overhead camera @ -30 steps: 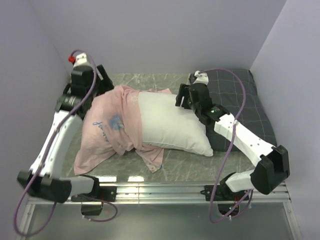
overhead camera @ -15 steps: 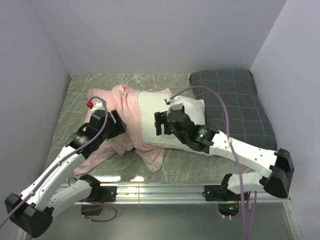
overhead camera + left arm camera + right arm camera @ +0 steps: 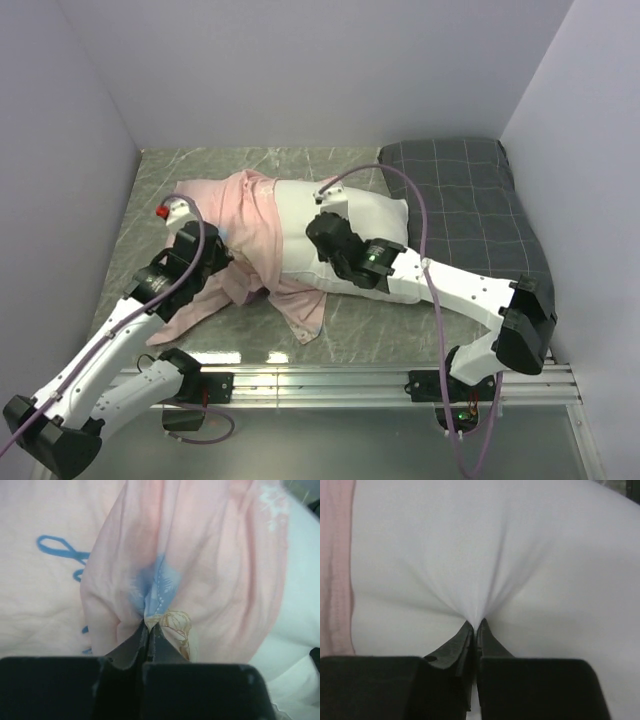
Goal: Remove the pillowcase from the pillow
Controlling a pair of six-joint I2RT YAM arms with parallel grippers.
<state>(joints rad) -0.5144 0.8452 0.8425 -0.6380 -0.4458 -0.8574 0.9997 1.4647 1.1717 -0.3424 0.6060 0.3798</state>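
Left gripper (image 3: 149, 626): jaws pressed together on a pinched-up fold of the thin pale pink fabric pillowcase (image 3: 210, 555), with the blue print bunched right at the tips.

Right gripper (image 3: 475, 625): jaws also closed, pinching a tent of the plump white rectangular pillow (image 3: 520, 555). Creases radiate from the tips, so it has cloth, not air.

My read of the split: right anchors the pillow, left is set to haul the case off toward the table's left edge.

The case is bunched over the pillow's left end, with its slack tail spread on the grey marbled tabletop (image 3: 240, 165) toward the near-left corner. The pillow's right part is bare, lying mid-table just beside the flat dark grey checked pillow (image 3: 470, 200) at the right edge. Roughly half off, I'd say.

Risk: the left pinch may have caught the pillow skin underneath too. Can't tell from the wrist view.
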